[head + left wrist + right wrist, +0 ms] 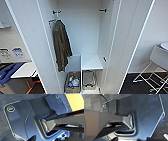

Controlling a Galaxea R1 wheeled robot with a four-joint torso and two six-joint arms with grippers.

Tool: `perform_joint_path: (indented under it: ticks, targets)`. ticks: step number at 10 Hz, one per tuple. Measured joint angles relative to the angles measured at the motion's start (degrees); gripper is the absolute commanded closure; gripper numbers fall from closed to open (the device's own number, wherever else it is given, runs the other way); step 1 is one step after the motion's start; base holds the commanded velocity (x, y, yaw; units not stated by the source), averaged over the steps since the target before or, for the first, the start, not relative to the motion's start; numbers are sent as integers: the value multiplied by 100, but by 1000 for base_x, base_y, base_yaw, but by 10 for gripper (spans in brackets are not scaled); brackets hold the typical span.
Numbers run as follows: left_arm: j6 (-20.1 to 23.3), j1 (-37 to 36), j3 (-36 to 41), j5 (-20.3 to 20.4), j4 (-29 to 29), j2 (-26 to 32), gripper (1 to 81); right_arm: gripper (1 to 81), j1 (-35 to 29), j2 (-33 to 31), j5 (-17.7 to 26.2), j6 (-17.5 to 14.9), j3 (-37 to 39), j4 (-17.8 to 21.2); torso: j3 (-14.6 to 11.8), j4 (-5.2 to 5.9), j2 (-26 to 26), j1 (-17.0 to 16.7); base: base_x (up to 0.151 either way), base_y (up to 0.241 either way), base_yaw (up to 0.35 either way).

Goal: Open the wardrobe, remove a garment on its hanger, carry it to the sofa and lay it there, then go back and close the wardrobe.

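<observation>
Nearest us, our wrist views give no clear sight of either hand, so we cannot tell their state. Beyond, the wardrobe stands open, its top cut off; an olive-brown jacket hangs inside above blurred baskets.

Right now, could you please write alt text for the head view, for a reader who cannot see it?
An open white wardrobe seen from above, with an olive-brown jacket hanging on a white hanger at its left side. Low inside are a white shelf and baskets on the bottom; a white chair stands at the right.
</observation>
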State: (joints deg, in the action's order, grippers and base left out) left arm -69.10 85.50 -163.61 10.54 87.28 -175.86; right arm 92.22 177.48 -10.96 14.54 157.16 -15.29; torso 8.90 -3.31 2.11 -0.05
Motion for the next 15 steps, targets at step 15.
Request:
perform_joint_path:
  ticks: [15]
  targets:
    - [603, 241, -21, -661, -1843, 149, 10, 10, -2, 16, 30, 4, 11, 2, 0, 0, 0, 0, 0, 0, 12]
